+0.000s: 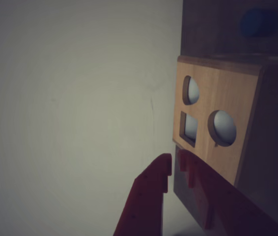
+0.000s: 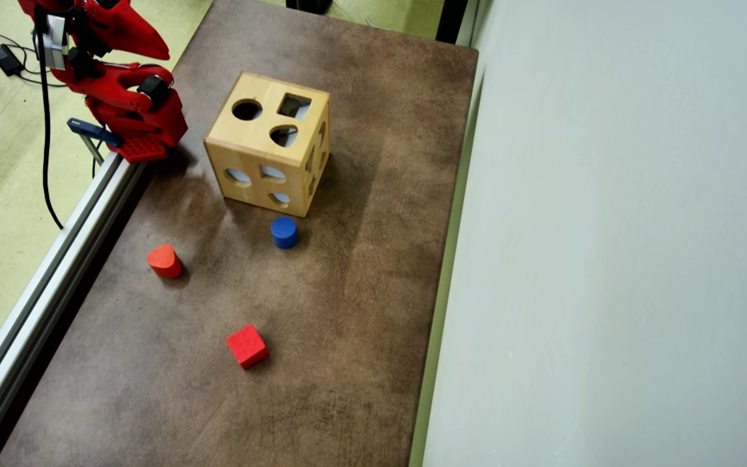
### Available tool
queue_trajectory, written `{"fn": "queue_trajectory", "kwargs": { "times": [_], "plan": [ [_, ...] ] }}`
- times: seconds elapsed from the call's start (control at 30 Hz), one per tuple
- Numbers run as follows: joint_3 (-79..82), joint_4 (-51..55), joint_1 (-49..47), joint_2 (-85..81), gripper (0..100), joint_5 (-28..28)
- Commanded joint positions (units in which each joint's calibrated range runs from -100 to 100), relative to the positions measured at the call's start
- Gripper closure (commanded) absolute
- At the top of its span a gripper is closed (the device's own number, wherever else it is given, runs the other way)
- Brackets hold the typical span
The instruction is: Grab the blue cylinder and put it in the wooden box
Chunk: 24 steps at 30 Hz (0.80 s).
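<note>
The blue cylinder stands upright on the brown table, just in front of the wooden box and apart from it. In the wrist view the cylinder is a blurred blue spot beyond the box, whose face shows round and square holes. My red gripper has its jaws nearly together with nothing between them, and is held in the air beside the box. In the overhead view the gripper sits folded back at the top left, far from the cylinder.
An orange-red rounded block and a red cube lie on the table nearer the front. An aluminium rail runs along the table's left edge. A white wall borders the right side.
</note>
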Motion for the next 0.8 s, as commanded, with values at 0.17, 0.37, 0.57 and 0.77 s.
{"fn": "queue_trajectory", "kwargs": {
  "times": [0.17, 0.37, 0.57, 0.77],
  "plan": [
    [-0.8, -0.5, -0.1, 0.1, 97, -0.3],
    [-1.6, -1.1, 0.2, 0.9, 96, -0.3],
    [-7.2, -4.2, 0.5, 18.9, 97, 0.0],
    [-20.2, -8.6, 0.6, 42.6, 97, 0.0]
  ]
}}
